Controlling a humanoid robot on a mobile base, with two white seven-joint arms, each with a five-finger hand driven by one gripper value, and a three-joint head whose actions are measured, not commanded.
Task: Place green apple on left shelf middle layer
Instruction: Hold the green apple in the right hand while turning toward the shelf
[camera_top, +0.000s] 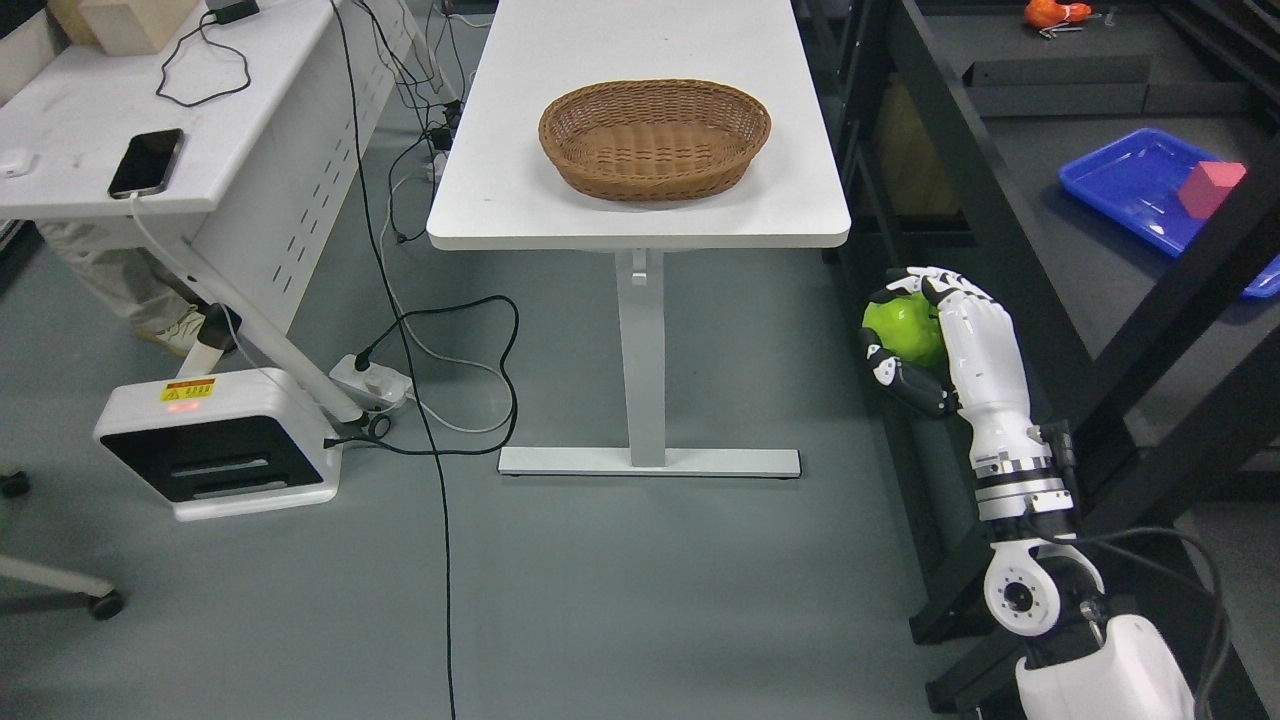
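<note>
Woven wicker basket (655, 140) on a smooth matt white table (520, 190); glossy green apple (905, 330).

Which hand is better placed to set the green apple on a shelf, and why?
The right hand: its fingers already wrap the green apple, beside the black shelf frame. The left arm is not visible.

The right arm rises from the lower right corner (wrist nearly straight), its hand (935, 340) upright with fingers (962, 296) and thumb curled closed.
</note>
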